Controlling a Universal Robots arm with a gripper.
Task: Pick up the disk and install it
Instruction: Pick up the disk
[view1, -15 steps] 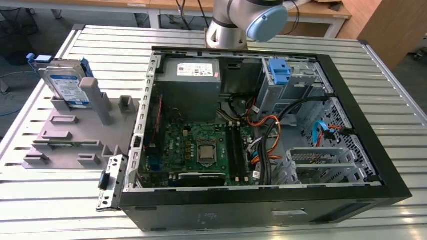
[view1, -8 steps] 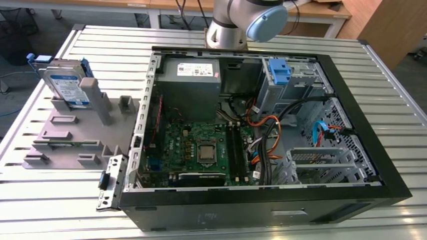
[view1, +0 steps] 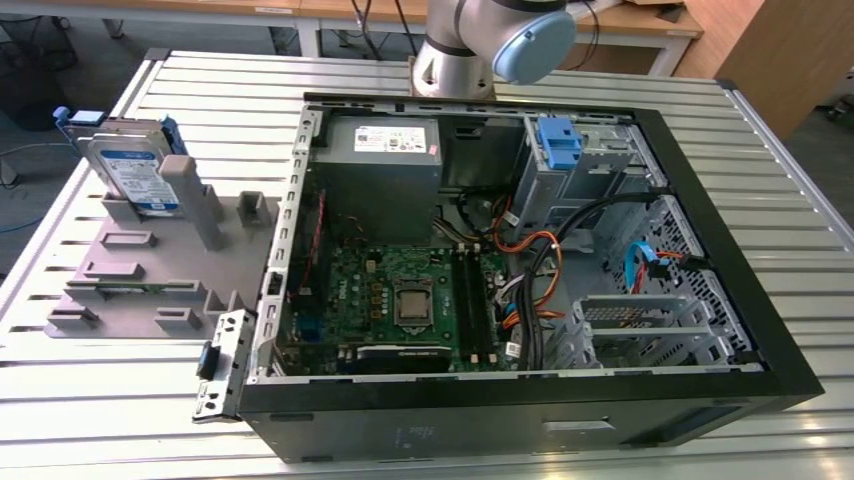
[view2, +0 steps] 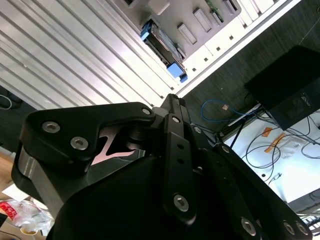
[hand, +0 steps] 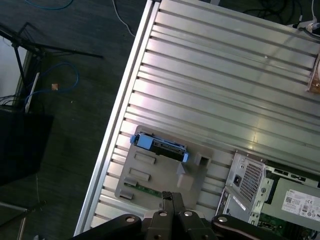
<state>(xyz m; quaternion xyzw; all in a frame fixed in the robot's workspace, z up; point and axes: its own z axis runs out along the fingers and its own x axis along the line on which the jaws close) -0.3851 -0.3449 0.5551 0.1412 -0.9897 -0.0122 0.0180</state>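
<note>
The disk (view1: 134, 168), a silver drive with a white-and-blue label in a blue carrier, stands on edge in a slot at the far end of the grey holder (view1: 140, 275), at the exterior view's left. Both wrist views look down on it from high above: the disk (hand: 162, 146) sits on the holder (hand: 145, 177), and the disk (view2: 162, 47) is also seen edge-on. My gripper (hand: 172, 197) hangs far above it and touches nothing. Its black fingers (view2: 172, 107) are pressed together with nothing between them.
An open computer case (view1: 534, 405) lies on the slatted aluminium table (view1: 200, 80), right of the holder. Inside are a motherboard (view1: 400, 295), a grey power supply (view1: 380, 140), a blue bracket (view1: 561, 145) and cables. The arm's base (view1: 487, 45) stands behind the case. Floor cables (hand: 55, 85) lie beyond the table edge.
</note>
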